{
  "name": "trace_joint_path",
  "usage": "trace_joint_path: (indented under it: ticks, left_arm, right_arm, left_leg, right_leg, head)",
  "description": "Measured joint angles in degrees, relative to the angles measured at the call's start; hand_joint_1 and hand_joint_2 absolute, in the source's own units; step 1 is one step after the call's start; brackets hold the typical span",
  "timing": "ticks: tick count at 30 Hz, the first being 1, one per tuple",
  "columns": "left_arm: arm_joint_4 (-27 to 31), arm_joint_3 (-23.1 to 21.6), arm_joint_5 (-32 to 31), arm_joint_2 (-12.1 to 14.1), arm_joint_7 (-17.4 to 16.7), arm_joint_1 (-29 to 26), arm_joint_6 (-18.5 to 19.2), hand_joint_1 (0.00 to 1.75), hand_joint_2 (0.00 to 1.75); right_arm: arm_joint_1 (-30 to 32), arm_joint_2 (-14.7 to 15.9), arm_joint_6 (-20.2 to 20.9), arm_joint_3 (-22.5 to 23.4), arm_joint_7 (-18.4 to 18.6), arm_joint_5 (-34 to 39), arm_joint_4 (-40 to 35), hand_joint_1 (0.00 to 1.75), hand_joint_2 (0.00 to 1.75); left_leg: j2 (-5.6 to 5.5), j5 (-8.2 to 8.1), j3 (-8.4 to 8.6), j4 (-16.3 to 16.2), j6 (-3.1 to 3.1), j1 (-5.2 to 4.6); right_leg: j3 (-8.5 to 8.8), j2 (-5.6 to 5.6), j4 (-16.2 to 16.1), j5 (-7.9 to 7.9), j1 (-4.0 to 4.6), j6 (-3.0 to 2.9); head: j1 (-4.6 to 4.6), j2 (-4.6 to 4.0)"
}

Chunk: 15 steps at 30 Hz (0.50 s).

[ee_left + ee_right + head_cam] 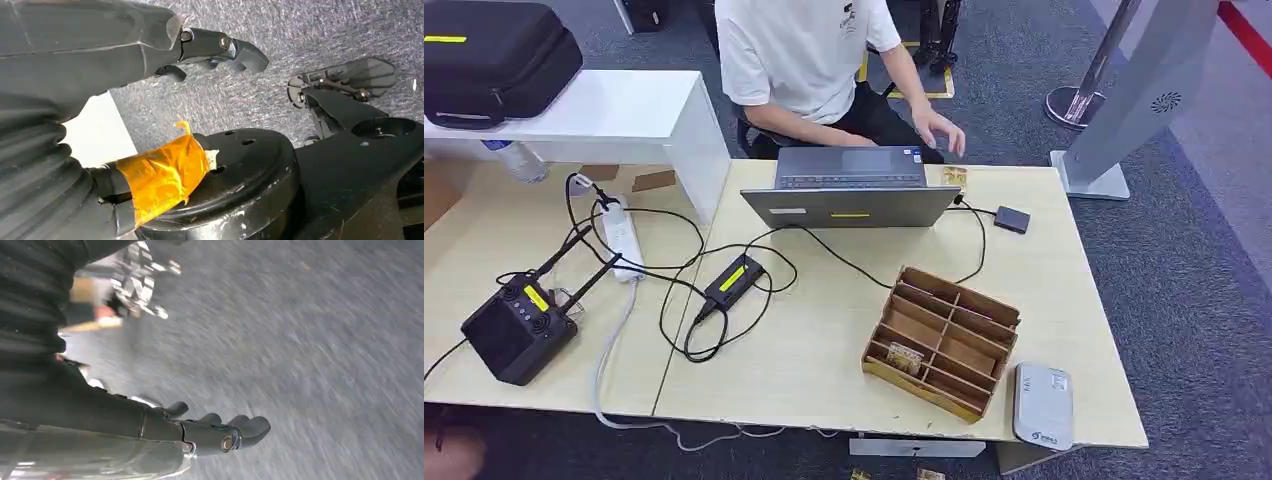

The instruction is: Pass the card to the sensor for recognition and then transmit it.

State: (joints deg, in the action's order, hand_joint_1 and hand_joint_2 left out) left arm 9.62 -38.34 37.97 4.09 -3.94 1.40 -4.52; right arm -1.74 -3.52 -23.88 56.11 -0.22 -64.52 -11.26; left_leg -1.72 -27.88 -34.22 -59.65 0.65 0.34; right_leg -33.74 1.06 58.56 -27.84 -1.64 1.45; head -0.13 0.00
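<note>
Pale wood-grain laminate covers the table point(824, 330), on which a slatted plywood organiser point(942, 340) sits with a patterned card point(904, 356) lying in one near compartment. Just beside it, at the table's near right corner, lies a rounded grey plastic card sensor point(1042, 404) with a small blue mark too tiny to read. Another card point(954, 177) rests by the grey laptop point(852, 190), close to a seated person's hand point(939, 130). Black cables loop past a power brick point(733, 280) bearing a yellow label. Over speckled grey carpet, the left hand point(220, 50) and the right hand point(220, 432) hang with fingers loosely curled, grasping nothing.
</note>
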Motion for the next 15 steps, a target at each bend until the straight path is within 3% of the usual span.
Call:
trace_joint_path:
  ticks: [2, 4, 6, 9, 15]
  left_arm:
    - [0.0, 0.0, -1.67, 0.07, -0.08, 0.02, 0.5, 0.0, 1.75]
    - [0.0, -0.28, -2.41, 0.57, -0.13, 0.06, 1.29, 0.0, 1.75]
    - [0.0, -0.37, -2.36, 0.96, -0.31, 0.03, 1.73, 0.0, 1.75]
    - [0.0, -0.55, -2.3, 1.29, -0.31, 0.04, 1.84, 0.0, 1.75]
    - [0.0, -1.44, -2.78, 1.75, -0.2, 0.15, 3.19, 0.0, 1.75]
  right_arm:
    - [0.06, 2.04, 1.32, 1.1, -5.12, 2.86, -0.18, 0.0, 1.75]
    - [0.03, 6.4, 6.33, 2.27, -7.47, 4.87, -0.63, 0.0, 1.75]
    - [0.11, 12.35, 12.18, 3.75, -7.4, 6.01, -2.16, 0.0, 1.75]
    - [0.03, 19.28, 16.67, 6.08, -6.05, 6.23, -4.24, 0.0, 1.75]
    - [-2.5, 29.23, 17.68, 7.56, -2.25, 5.22, -5.29, 0.0, 1.75]
  left_leg:
    - [-0.01, 0.0, 0.0, 0.0, 0.0, -0.04]
    - [-0.02, 0.0, 0.01, 0.01, -0.01, -0.15]
    - [-0.03, -0.03, 0.0, -0.01, -0.07, -0.21]
    - [0.05, -0.11, 0.02, -0.07, -0.19, -0.25]
    - [0.11, -0.12, 0.08, -0.08, -0.2, -0.27]
  right_leg:
    - [0.0, 0.0, 0.0, 0.0, -0.03, 0.0]
    - [0.01, 0.0, 0.0, -0.01, -0.18, 0.01]
    - [0.03, -0.01, -0.03, 0.0, -0.26, 0.05]
    - [0.07, 0.02, -0.1, 0.05, -0.24, 0.13]
    - [0.08, 0.08, -0.11, 0.05, -0.25, 0.14]
  head:
    - [0.02, 0.0]
    - [0.02, 0.0]
    - [-0.02, 0.0]
    - [0.04, 0.0]
    - [0.04, 0.0]
